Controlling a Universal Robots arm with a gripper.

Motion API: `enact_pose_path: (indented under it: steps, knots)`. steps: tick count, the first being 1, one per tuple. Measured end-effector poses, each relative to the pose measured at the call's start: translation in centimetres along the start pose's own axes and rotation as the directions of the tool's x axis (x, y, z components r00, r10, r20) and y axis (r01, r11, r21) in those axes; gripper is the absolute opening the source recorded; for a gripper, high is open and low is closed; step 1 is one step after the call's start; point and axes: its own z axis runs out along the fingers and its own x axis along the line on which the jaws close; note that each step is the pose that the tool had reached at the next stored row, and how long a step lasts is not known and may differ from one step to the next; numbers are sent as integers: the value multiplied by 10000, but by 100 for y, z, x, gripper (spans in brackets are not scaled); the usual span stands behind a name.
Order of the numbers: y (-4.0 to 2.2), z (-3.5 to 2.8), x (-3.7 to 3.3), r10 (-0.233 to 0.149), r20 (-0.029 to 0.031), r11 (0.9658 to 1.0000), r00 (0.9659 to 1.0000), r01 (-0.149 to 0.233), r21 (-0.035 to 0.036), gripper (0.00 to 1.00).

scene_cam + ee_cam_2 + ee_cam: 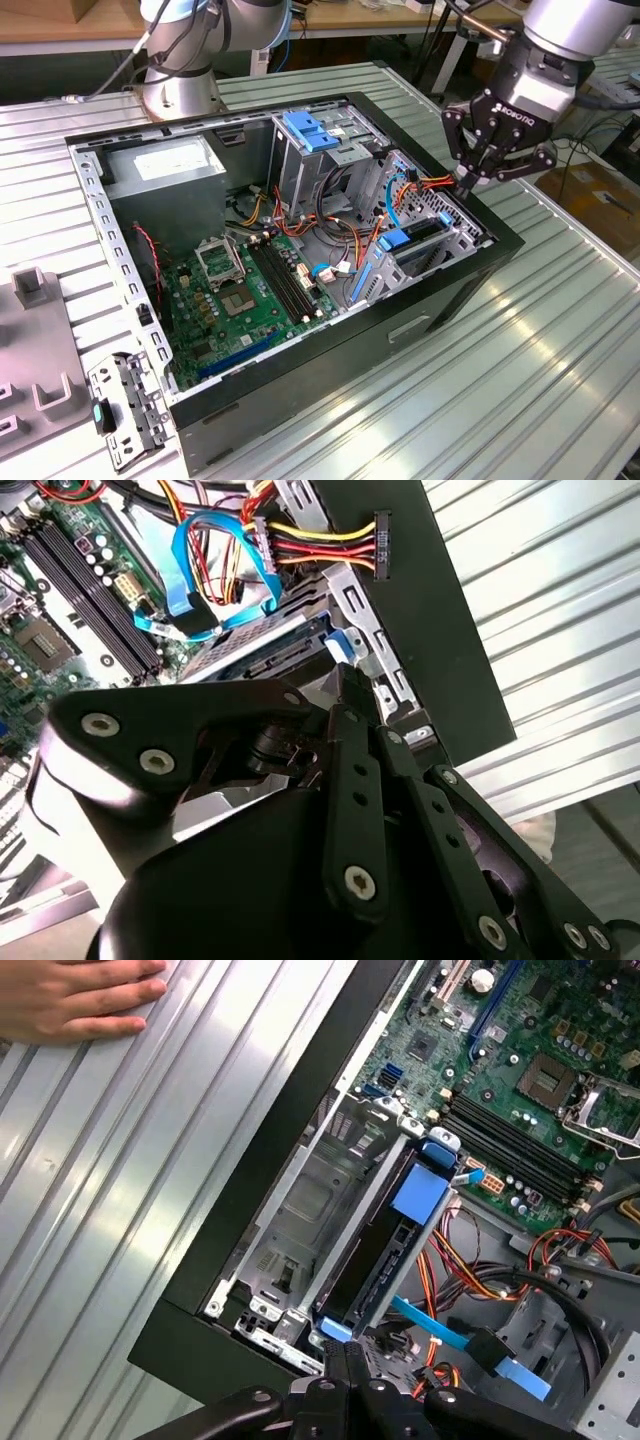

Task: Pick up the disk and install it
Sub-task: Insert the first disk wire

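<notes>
A shiny silver worktop (560, 330) with long ridges runs across the scene, and bright light shines off it. Behind it, at the back of the exterior view, stands a brown wooden table (50, 30). Brown cardboard (600, 195) lies low down past the worktop's edge, on the exterior view's right

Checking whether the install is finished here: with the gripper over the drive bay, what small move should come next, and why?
Probably a short, gentle push down on the disk. It stands on edge in the bay, and the gripper, shut, sits at its blue-railed end. Whether it is fully seated cannot be told, so pressing looks safer than retreating.
</notes>
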Motion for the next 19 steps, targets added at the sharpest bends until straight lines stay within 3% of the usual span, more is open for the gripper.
enact_pose_path:
  steps: [4,9,19]
  knots:
    - [-28,0,-19,-1,-14,10000,10000,1,-8,11]
    - [-131,-1,-30,-90,-42,10000,10000,90,-24,11]
    - [-325,12,-14,-445,-37,9990,9990,445,-32,11]
